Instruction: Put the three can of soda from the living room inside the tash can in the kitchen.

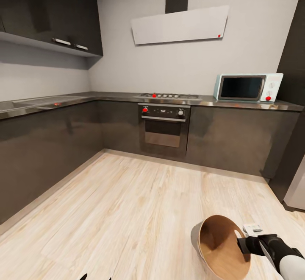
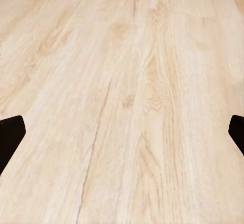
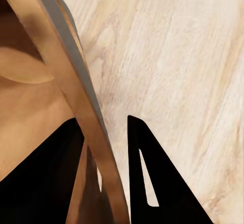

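I am in the kitchen. The tash can [image 1: 218, 246] is a small round bin, pale grey outside and brown inside, at the lower right of the head view, tilted with its mouth towards me. My right gripper [image 1: 245, 244] is shut on its rim. In the right wrist view one finger sits inside the brown wall [image 3: 76, 81] and the other finger [image 3: 147, 173] outside it. My left gripper [image 2: 122, 132] is open over the bare wood floor [image 2: 127, 56], holding nothing. The cans of soda are out of view.
Dark grey cabinets [image 1: 46, 144] and the countertop [image 1: 106, 97] run along the left and back walls. A built-in oven [image 1: 164, 127] stands at the back under a hob. A light-blue microwave [image 1: 248, 87] is on the counter, and a grey appliance [image 1: 296, 186] stands at right.
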Robot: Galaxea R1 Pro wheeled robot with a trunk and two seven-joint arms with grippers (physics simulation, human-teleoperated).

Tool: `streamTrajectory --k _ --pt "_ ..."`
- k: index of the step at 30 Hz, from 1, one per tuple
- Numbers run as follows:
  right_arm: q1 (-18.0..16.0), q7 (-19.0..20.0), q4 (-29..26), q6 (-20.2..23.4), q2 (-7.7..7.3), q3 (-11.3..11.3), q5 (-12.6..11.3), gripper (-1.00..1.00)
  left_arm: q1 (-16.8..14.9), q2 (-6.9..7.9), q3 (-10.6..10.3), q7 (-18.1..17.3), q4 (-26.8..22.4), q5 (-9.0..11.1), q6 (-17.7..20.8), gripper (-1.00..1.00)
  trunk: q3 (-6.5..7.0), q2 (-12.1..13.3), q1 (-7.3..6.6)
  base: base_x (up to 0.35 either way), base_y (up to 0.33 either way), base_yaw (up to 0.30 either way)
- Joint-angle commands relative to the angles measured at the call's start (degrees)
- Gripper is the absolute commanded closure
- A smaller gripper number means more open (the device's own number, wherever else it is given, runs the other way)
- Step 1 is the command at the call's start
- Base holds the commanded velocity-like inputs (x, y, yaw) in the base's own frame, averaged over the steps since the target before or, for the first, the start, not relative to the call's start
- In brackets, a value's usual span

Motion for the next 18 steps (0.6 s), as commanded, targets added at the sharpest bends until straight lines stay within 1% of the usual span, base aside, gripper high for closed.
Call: streamTrajectory --k 1,4,8,10,13,18 --pt "0.3 0.7 -0.1 -0.5 0.0 -1.0 -0.7 1.0 0.0 0.0 0.0 0.0 0.0 0.0 0.0 -1.0 0.2 0.4 -0.23 0.0 0.0 0.0" --pt "1.9 2.3 -0.3 -2.7 -0.03 -2.1 -0.6 1.0 0.0 0.0 0.0 0.1 0.1 0.0 0.0 -1.0 0.73 1.6 -0.89 0.0 0.0 0.0" --pt "3.2 2.8 -0.3 -4.9 -0.02 -2.5 -0.6 1.0 -0.1 -0.01 0.0 0.1 0.5 0.0 0.0 -1.0 1.45 3.2 -1.77 0.0 0.0 0.0" --pt "3.9 2.9 -0.3 -7.2 -0.03 -2.7 -0.6 1.0 -0.1 -0.02 0.0 0.1 0.9 0.0 0.0 -1.0 1.81 4.0 -2.21 0.0 0.0 0.0" --pt "4.3 3.0 -0.3 -8.4 -0.12 -2.8 -0.6 1.0 -0.1 -0.02 0.0 0.1 1.2 0.0 0.0 -1.0 2.35 5.2 -2.87 0.0 0.0 0.0" --pt "4.9 3.1 -0.4 -8.9 -0.25 -2.8 -0.6 1.0 -0.1 -0.02 0.0 0.2 1.4 0.0 0.0 -1.0 3.25 7.2 -3.96 0.0 0.0 0.0"
